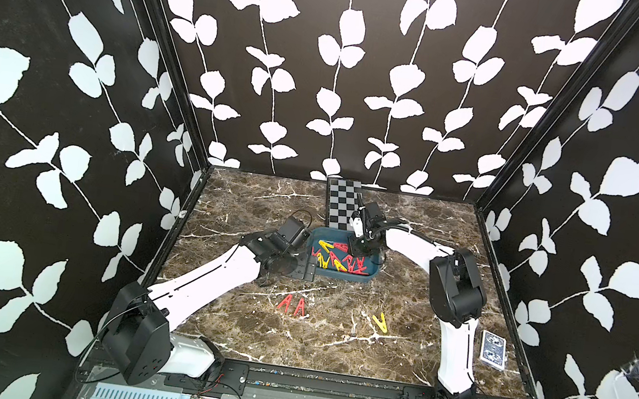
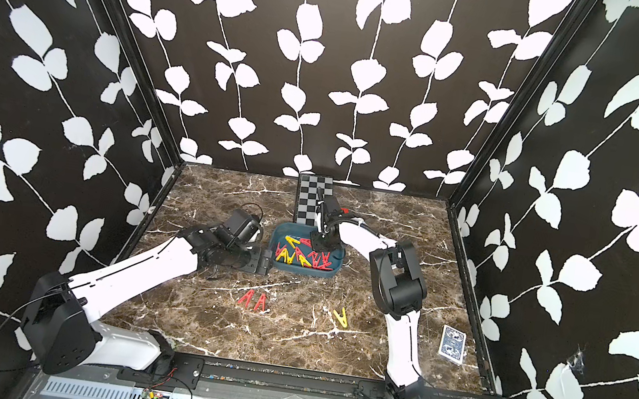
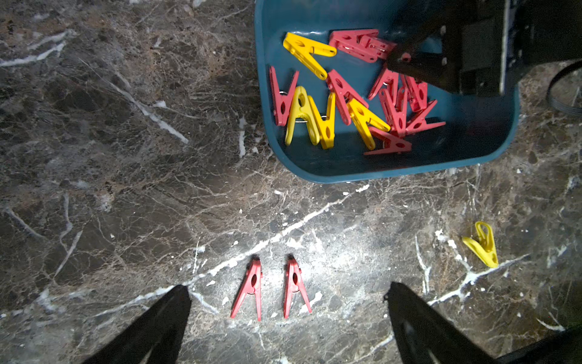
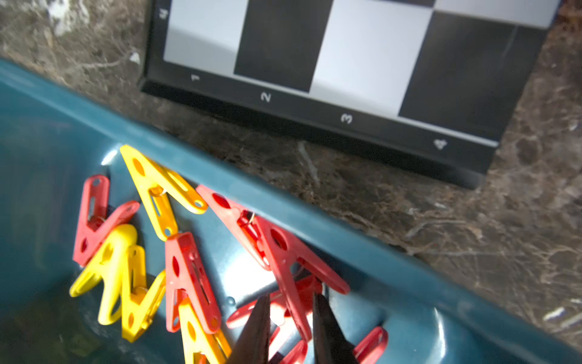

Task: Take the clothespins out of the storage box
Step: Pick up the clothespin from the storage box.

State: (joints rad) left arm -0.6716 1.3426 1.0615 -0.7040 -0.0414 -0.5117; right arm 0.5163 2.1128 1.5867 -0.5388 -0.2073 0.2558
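Note:
The teal storage box [image 1: 345, 279] sits mid-table with several red and yellow clothespins [image 1: 337, 257] heaped inside. My right gripper [image 4: 293, 299] reaches down into the box from its far side, its fingers still open on either side of a red clothespin [image 4: 283, 252] near the far wall. My left gripper [image 3: 288, 286] hovers wide open by the box's left end and holds nothing. Two red clothespins [image 3: 248, 290] and a yellow one [image 3: 482, 244] lie on the marble in front of the box.
A black-and-grey chequered board [image 1: 344, 204] lies just behind the box, close to my right wrist. A deck of cards [image 1: 493, 349] rests near the table's right edge. Patterned walls close in three sides of the table.

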